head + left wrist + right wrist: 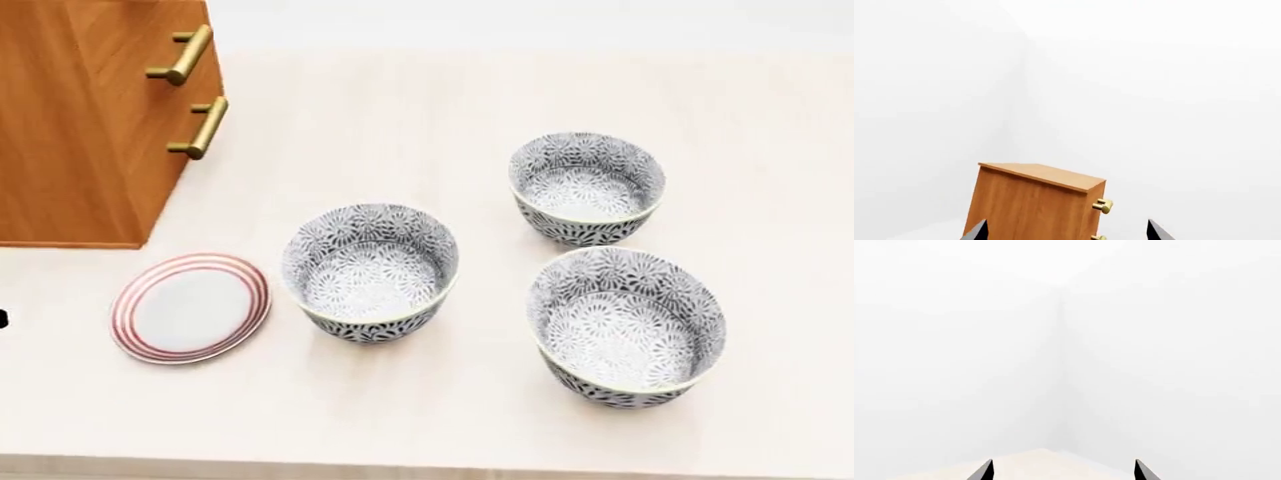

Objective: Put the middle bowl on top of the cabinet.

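Note:
Three patterned grey-and-white bowls stand in a triangle on the pale table [387, 110] in the head view. Counting left to right, the middle bowl [587, 187] is the far one, between the left bowl [371, 272] and the near right bowl [625, 325]. The orange-brown cabinet [80, 120] stands at the far left, its brass handles facing the bowls. The left wrist view shows the cabinet [1034, 200] ahead of my left gripper [1067, 235], which is open and empty. My right gripper [1064, 474] is open too, facing white walls. Neither gripper shows in the head view.
A flat white plate with red rings [191, 307] lies just left of the left bowl, in front of the cabinet. The table's near edge runs along the bottom of the head view. A table corner [1034, 465] shows in the right wrist view.

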You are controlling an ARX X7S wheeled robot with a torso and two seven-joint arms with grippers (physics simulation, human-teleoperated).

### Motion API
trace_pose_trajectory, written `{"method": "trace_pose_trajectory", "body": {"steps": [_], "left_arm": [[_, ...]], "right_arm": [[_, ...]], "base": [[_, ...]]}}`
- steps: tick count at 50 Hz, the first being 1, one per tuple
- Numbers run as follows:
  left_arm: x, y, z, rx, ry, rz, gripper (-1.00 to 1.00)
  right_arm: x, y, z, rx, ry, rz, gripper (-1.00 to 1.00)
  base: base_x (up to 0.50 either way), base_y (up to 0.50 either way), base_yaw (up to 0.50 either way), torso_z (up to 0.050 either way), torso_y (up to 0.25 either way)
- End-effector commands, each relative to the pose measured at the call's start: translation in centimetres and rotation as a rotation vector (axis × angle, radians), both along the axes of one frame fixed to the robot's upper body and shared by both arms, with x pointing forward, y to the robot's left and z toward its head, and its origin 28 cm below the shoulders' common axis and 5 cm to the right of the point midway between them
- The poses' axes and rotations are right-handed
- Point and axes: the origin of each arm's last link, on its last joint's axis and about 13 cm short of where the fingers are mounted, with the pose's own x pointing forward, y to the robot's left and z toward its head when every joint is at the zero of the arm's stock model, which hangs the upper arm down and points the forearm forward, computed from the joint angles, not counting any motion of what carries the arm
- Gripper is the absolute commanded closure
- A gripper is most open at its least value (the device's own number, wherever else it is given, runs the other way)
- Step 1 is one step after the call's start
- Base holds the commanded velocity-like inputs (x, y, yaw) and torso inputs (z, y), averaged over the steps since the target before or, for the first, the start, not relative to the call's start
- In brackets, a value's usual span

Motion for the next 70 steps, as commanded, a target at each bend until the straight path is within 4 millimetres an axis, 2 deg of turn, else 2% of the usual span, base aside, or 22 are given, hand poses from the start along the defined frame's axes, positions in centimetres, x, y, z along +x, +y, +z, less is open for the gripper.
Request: {"method": "trace_pose_trajectory", "body": {"steps": [1,13,24,28,46,64,70], "left_arm": [[0.02,0.02,0.14,-0.003,-0.007,0.018,-1.0],[0.13,-0.1,0.04,-0.003,0.0,0.012,-1.0],[0.1,-0.06,0.09,-0.013,0.007,0.009,-1.0],[-0.02,-0.09,0.16,-0.015,0.006,0.007,-1.0],[0.03,-0.22,0.05,-0.014,0.013,0.004,-1.0],[-0.04,-0.21,0.1,-0.016,0.014,0.001,-1.0],[-0.07,-0.17,0.13,-0.016,0.014,0.0,-1.0]], "right_arm": [[-0.99,-0.14,0.93,-0.031,-0.034,-0.029,-1.0],[-0.91,-0.03,0.97,-0.033,-0.031,-0.03,-1.0],[-1.12,-0.07,1.07,-0.057,-0.012,-0.06,-1.0],[-1.19,-0.2,1.15,-0.004,-0.026,-0.02,-1.0],[-1.41,-0.32,1.22,-0.03,-0.008,-0.059,-1.0],[-1.63,-0.29,1.53,-0.03,-0.031,-0.063,-1.0],[-1.63,-0.25,1.5,-0.039,-0.026,-0.07,-1.0]], "base": [[0.0,0.5,0.0,0.0,0.0],[0.0,0.49,0.0,0.0,0.0],[0.0,0.03,0.0,0.0,0.0],[0.0,0.0,0.0,0.0,0.0],[0.5,0.0,0.0,0.0,0.0],[0.02,0.1,0.0,0.0,0.0],[0.49,-0.1,0.0,0.0,0.0]]}}
